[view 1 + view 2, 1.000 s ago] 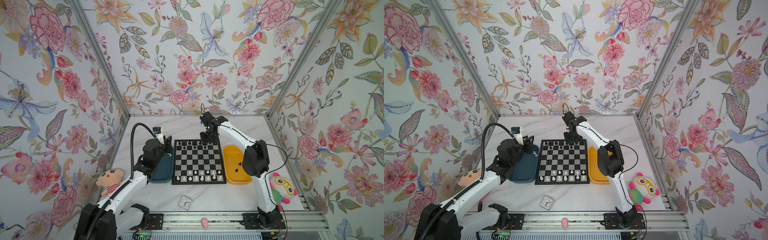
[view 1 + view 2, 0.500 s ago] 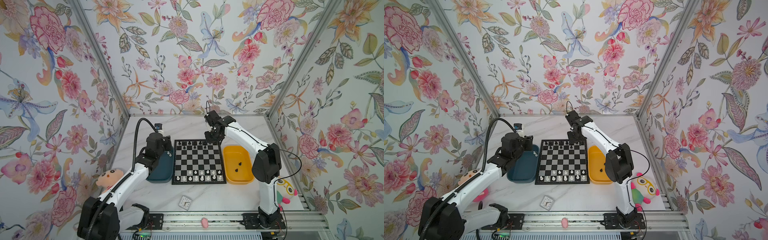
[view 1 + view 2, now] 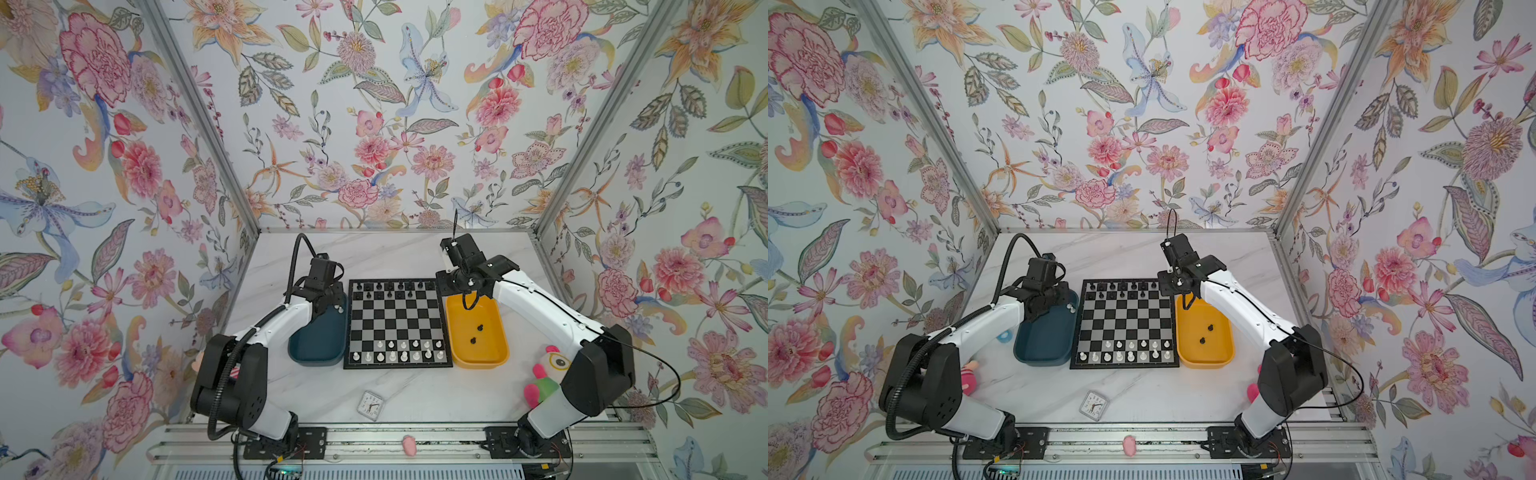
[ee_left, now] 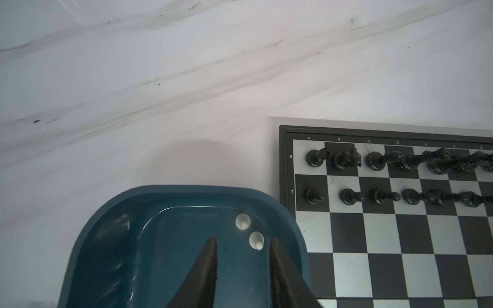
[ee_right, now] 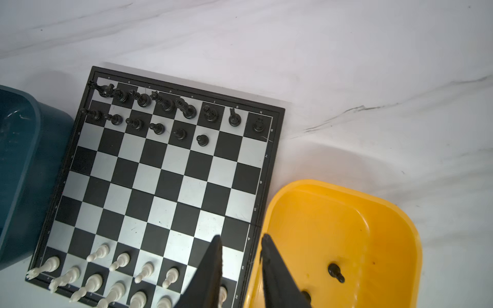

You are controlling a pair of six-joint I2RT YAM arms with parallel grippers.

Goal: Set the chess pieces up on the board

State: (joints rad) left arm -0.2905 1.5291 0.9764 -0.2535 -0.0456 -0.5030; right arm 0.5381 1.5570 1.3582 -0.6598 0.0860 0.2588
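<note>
Jaws of the left gripper [image 4: 243, 239] stand apart in the left wrist view, with nothing between them. They hang over a dark teal tray [image 4: 106, 226]. Two white pawns [image 4: 256, 240] stand in the tray. One is just beside one fingertip, and the second [image 4: 242, 221] is slightly further ahead. Past the tray on that same side lies the board [image 4: 284, 165] on the marble tabletop [image 4: 160, 80]. Black pieces [image 4: 376, 161] stand on it in two rows along the edge ahead of the gripper.

The right wrist view shows the right gripper [image 5: 241, 236] with its jaws also apart and empty. One finger hangs over the board's edge and the other over the rim of a yellow tray [image 5: 394, 208]. Two black pawns [image 5: 335, 272] lie in that tray beside the gripper, and one of them [image 5: 306, 295] is partly hidden behind a finger. Far ahead of the fingertips, eight black pieces fill the board's last row and six pawns stand in front of them. White pieces [image 5: 120, 261] stand in two rows at the end of the board nearest the gripper, on the side away from the yellow tray.

In both top views the board [image 3: 397, 365] [image 3: 1125, 365] lies between the two trays, just beside each. The left gripper is above the far end of the teal tray [image 3: 316, 361]. The right gripper is above the far end of the yellow tray [image 3: 1204, 363], next to the board's corner. Well behind both grippers, a small clock [image 3: 370, 405] lies on the tabletop and a plush toy [image 3: 544, 374] sits by the right arm.
</note>
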